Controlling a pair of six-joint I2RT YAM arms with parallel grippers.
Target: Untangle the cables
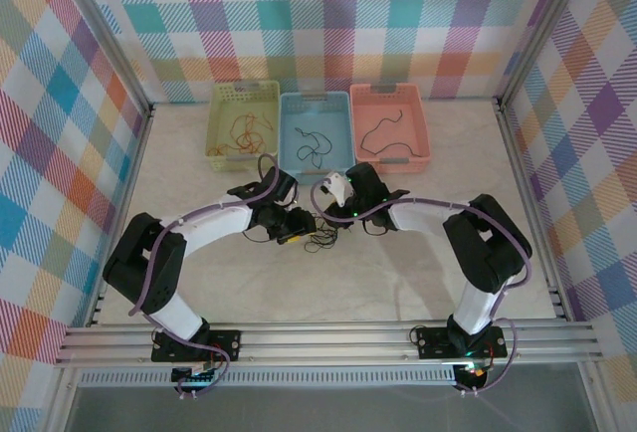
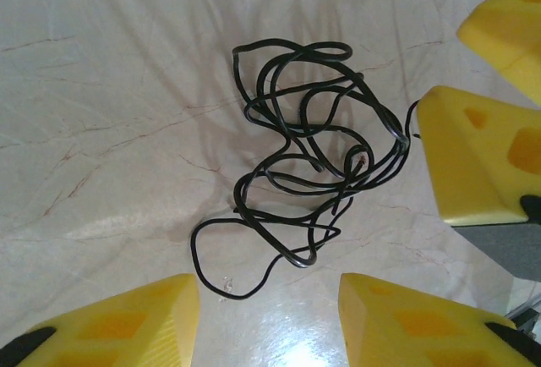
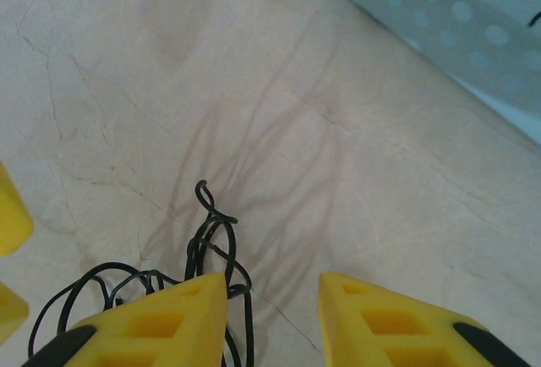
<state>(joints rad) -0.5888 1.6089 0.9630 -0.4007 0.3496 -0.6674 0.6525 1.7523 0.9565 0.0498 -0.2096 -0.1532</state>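
**Untangling, grasp stage.** The black cables [image 2: 313, 156] lie as one knot at the middle of the worktop [image 1: 398, 273], between both grippers. The left gripper [image 2: 266, 325] hovers with its fingers apart and nothing between them. The right gripper [image 3: 270, 325] is also parted, with strands brushing the inner edge of one finger.

To do this step well, we judge that each gripper should pinch a different outer loop or free end, then draw apart slowly and low.

We count:
- one knot, its strands too interlaced to count;
- three baskets along the far edge:
  - yellow basket [image 1: 244, 87], holding orange cables [image 1: 246, 133];
  - blue basket [image 1: 316, 97], holding a thin black cable [image 1: 314, 143];
  - pink basket [image 1: 388, 90], holding one dark cable [image 1: 383, 131].
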